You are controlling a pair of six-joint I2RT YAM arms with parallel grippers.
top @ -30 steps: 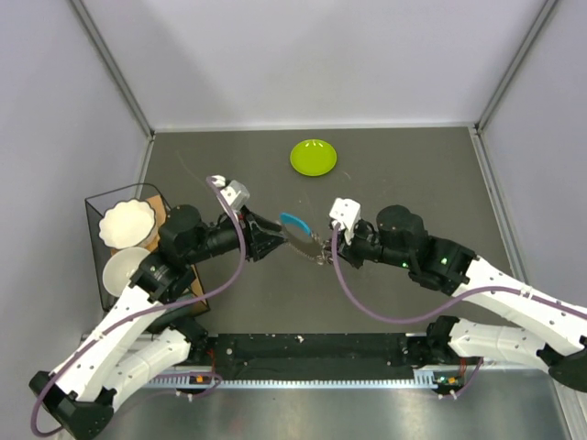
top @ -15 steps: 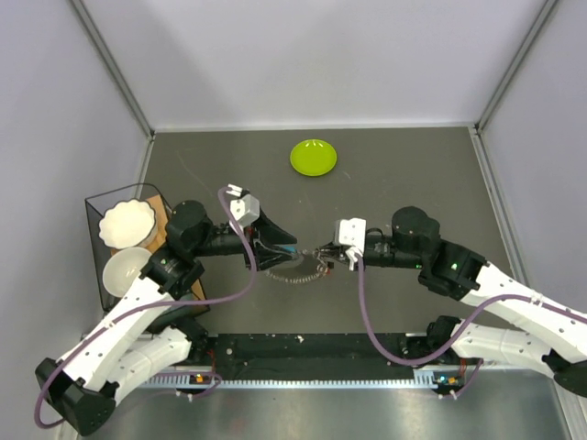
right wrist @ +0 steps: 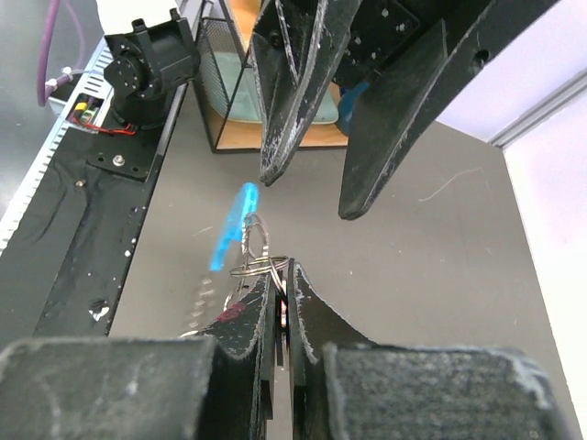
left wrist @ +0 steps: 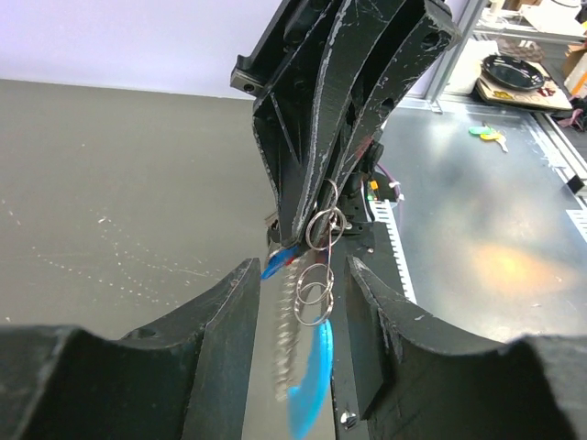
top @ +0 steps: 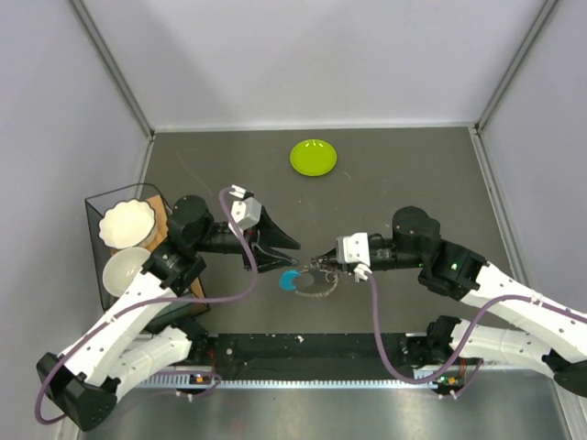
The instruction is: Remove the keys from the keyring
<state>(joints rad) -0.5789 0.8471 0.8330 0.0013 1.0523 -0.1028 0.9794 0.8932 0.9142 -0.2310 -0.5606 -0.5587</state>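
Note:
My right gripper (top: 323,267) is shut on the keys, where small split rings (right wrist: 258,268) join them; a red key head (right wrist: 229,312) shows beside its left finger. The keyring hangs from it: a blurred beaded chain (top: 315,283) and a blue crescent piece (top: 290,280), also seen in the right wrist view (right wrist: 231,229). My left gripper (top: 286,246) is open. In the left wrist view (left wrist: 301,268) its fingers stand either side of the dangling rings (left wrist: 316,293) and crescent (left wrist: 312,367) without touching them.
A lime-green plate (top: 313,157) lies at the back centre. A black wire basket (top: 103,213) with two white bowls stands at the left edge. Both arms meet over the table's near middle.
The left gripper is still part open beside the blue crescent. The keyring still hangs and swings from the right gripper alone.

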